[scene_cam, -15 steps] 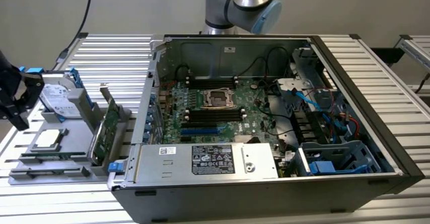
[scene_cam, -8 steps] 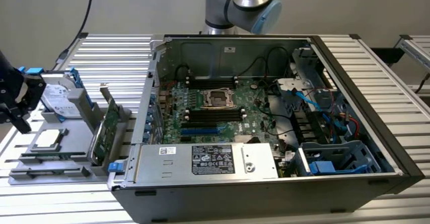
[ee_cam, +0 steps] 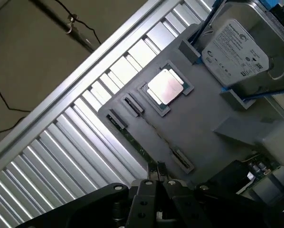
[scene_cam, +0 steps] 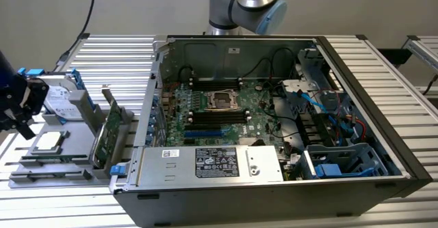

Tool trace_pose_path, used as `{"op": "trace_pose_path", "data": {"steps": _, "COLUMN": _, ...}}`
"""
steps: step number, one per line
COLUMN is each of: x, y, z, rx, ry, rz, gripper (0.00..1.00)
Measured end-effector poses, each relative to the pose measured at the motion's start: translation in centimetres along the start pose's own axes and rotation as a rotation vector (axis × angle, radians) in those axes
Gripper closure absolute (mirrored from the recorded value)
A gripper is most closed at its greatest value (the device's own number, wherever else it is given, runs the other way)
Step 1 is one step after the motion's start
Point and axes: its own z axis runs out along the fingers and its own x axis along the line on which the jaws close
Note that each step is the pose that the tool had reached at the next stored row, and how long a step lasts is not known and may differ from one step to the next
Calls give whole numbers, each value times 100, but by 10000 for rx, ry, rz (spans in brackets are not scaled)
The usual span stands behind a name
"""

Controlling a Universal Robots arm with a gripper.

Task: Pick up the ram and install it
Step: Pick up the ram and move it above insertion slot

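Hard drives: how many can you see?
1. The hard drive stands in the gray tray at the exterior view's left, beside the open computer case. More may be hidden inside the case.

One open computer case [scene_cam: 373,105] held one motherboard [scene_cam: 257,119] and one labelled power supply [scene_cam: 263,164]. On the exterior view's left, one grey fixture tray [scene_cam: 74,130] carried one hard drive [scene_cam: 58,105], one processor [scene_cam: 49,142], one upright expansion card [scene_cam: 106,133] and one ram [scene_cam: 55,159]. One robot arm [scene_cam: 250,2] stood at the far side, behind the case.
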Motion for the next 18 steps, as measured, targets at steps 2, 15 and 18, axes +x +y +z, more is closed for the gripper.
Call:
{"op": "trace_pose_path", "data": {"steps": 2, "x": -1, "y": -1, "z": 24, "rx": 24, "ry": 12, "rz": -359, "gripper": 89}}
{"op": "trace_pose_path", "data": {"steps": 15, "x": -5, "y": -5, "z": 100, "rx": 154, "ry": 117, "rz": -2722, "gripper": 89}}
{"op": "trace_pose_path", "data": {"steps": 18, "x": -6, "y": -5, "z": 106, "rx": 182, "ry": 143, "rz": -3266, "gripper": 89}}
